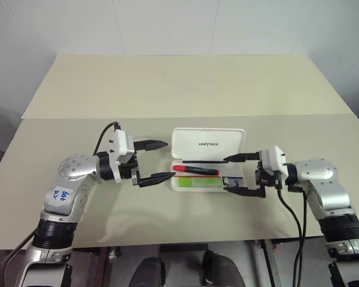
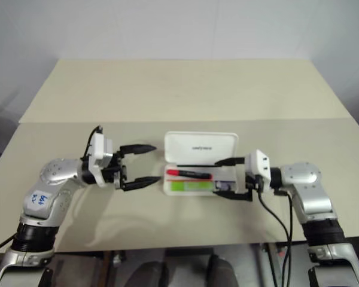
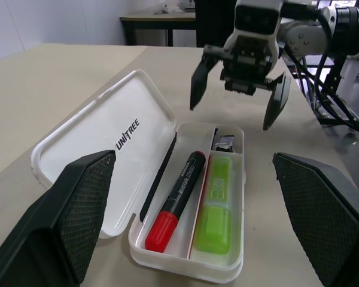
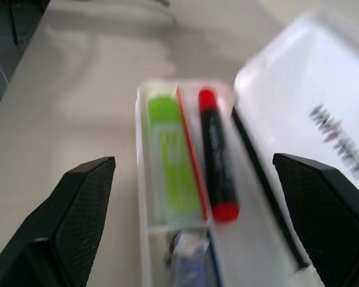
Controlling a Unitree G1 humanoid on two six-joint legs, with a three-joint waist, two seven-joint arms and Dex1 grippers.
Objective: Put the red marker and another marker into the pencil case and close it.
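Observation:
The white pencil case [image 1: 207,143] lies open in the middle of the table, its lid with the UNITREE print tilted back. Inside its tray, the red marker [image 1: 195,170] lies in the far slot and the lime-green highlighter [image 1: 199,182] in the near slot. My left gripper [image 1: 155,161] hangs open just left of the case with nothing between its fingers. My right gripper [image 1: 236,174] stands open at the case's right end, empty, one finger over the lid's edge and one by the tray's near corner. The left wrist view shows the red marker [image 3: 178,199], the highlighter [image 3: 216,204] and the right gripper [image 3: 238,102] beyond them.
A small dark item [image 3: 224,142] sits in the tray's end compartment. The beige table [image 1: 167,89] stretches far behind the case, with a seam running across it. Table legs and cables [image 3: 335,89] show past the table's right edge.

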